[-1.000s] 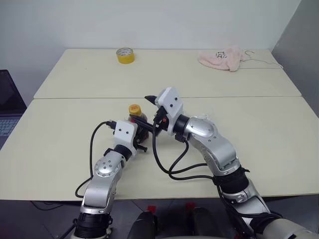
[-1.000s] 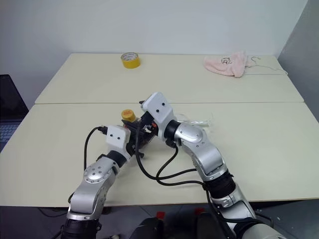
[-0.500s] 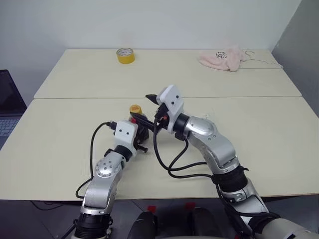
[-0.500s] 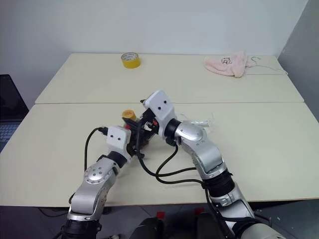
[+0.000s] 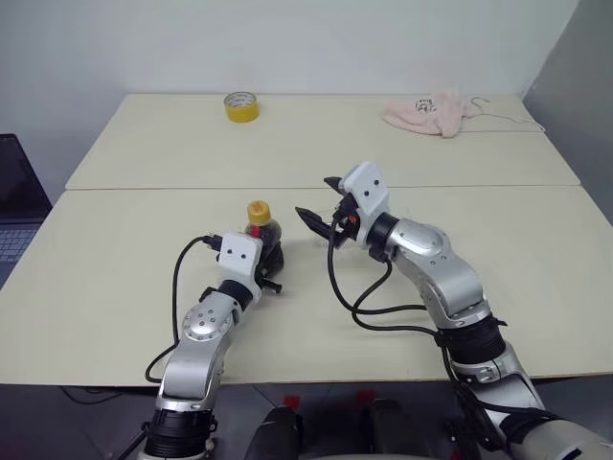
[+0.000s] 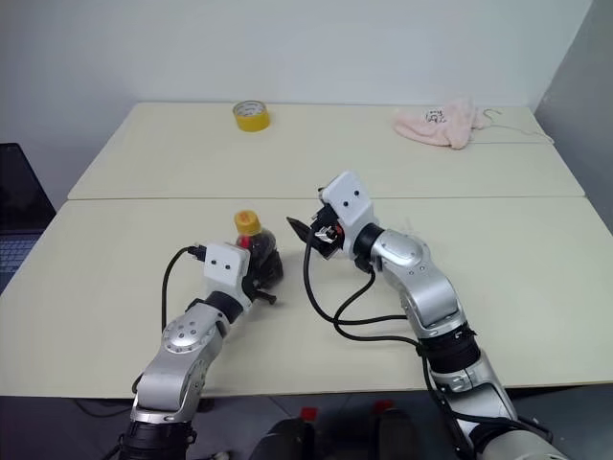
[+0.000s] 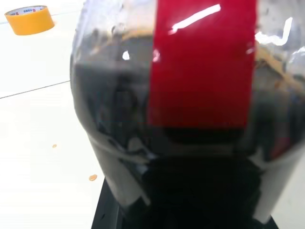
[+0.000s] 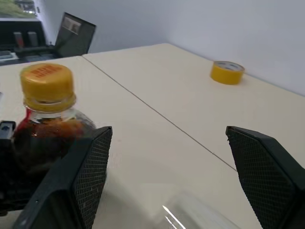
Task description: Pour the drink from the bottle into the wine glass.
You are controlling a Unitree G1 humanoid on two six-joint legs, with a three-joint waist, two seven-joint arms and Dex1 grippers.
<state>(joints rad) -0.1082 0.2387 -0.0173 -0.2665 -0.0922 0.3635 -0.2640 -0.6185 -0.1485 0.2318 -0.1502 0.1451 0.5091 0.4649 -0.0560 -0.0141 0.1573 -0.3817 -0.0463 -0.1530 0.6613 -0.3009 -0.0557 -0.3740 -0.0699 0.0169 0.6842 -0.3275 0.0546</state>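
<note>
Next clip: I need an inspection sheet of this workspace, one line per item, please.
Surface: two cream tables set edge to edge; small specks near the bottle.
Job's things: bottle upright, yellow cap on, dark drink inside; wine glass glimpsed as a clear rim below the right gripper, position unclear.
Clutter: yellow tape roll and pink cloth on the far table.
Grippers: left gripper shut on the bottle; right gripper open, beside the bottle, apart from it.
Cables: black cables looping along both arms.
Surroundings: laptop at the left edge; white wall behind.
</note>
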